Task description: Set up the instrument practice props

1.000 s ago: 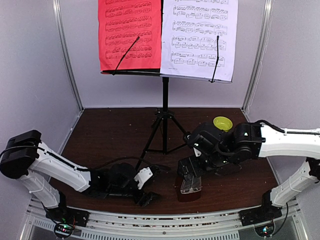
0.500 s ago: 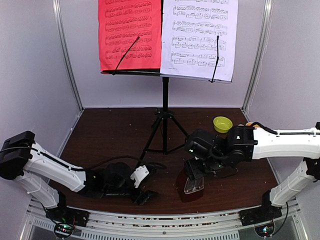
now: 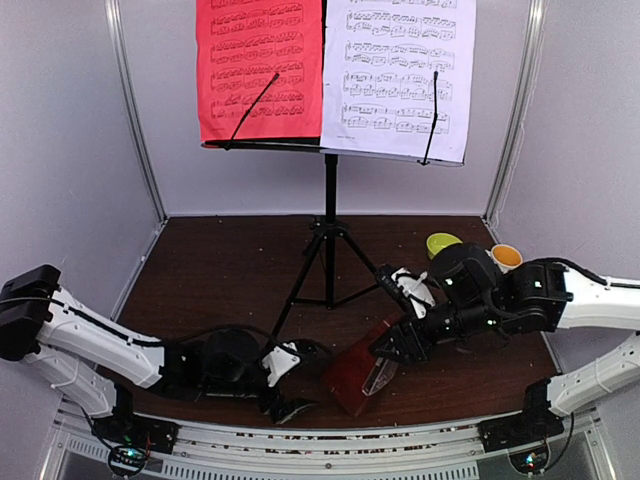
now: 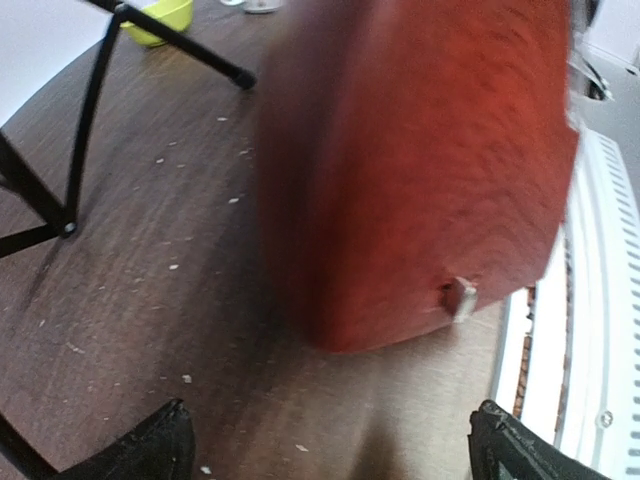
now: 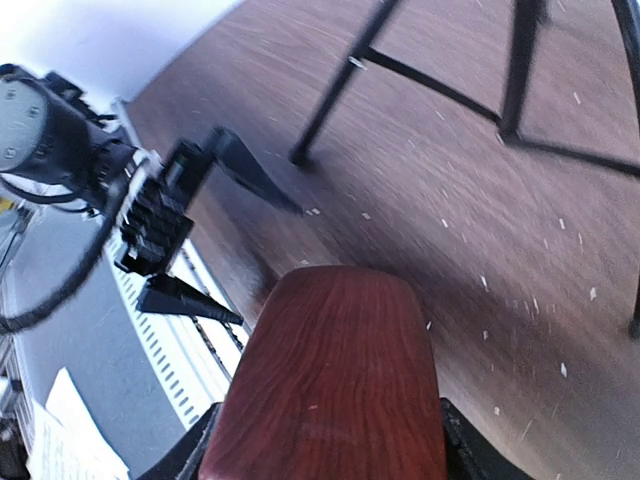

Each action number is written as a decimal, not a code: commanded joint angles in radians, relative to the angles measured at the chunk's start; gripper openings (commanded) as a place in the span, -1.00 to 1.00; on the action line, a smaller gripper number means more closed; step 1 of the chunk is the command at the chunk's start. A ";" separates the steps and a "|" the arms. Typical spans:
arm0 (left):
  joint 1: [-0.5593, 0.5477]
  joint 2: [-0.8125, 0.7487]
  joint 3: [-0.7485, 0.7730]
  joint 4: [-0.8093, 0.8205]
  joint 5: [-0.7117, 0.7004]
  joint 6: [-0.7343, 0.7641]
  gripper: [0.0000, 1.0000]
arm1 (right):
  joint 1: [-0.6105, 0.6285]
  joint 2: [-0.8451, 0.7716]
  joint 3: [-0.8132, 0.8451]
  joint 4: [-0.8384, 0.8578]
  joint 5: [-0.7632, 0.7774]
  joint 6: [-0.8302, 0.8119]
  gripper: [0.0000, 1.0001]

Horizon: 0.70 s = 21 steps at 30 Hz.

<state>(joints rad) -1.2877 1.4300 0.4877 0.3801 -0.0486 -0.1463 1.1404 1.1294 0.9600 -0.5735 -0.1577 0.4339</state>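
Step in hand: placing the metronome; sheets are already on the stand.
Left fingers (image 4: 160,450) are spread wide and empty, low at the near counter (image 3: 220,270) edge. Just beside them, right fingers (image 5: 200,452) are half-closed, clamping the tilted metronome (image 3: 360,375). Behind is the music stand (image 3: 329,200) with the red sheet (image 3: 260,70) and white sheet (image 3: 400,70). Next, probably: level it, seat the base, release.

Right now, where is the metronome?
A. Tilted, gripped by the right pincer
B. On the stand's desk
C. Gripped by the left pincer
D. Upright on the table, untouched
A: the metronome is tilted in the air above the table with the right pincer closed on it, while the left pincer is open beside it and holds nothing.
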 commanded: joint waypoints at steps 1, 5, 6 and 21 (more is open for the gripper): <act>-0.060 -0.053 0.010 -0.027 -0.020 0.050 0.96 | -0.016 -0.088 -0.042 0.217 -0.123 -0.155 -0.64; -0.093 -0.092 0.022 -0.077 -0.039 0.070 0.95 | -0.031 -0.141 -0.095 0.278 -0.159 -0.206 -0.72; -0.100 -0.097 0.028 -0.092 -0.047 0.077 0.95 | -0.033 -0.152 -0.101 0.291 -0.166 -0.217 -0.74; -0.121 -0.091 0.089 -0.138 -0.100 0.115 0.95 | -0.052 -0.176 -0.120 0.342 -0.220 -0.263 -0.95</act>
<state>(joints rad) -1.4029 1.3350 0.5381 0.2203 -0.1211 -0.0456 1.1007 0.9791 0.8310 -0.3557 -0.3752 0.1745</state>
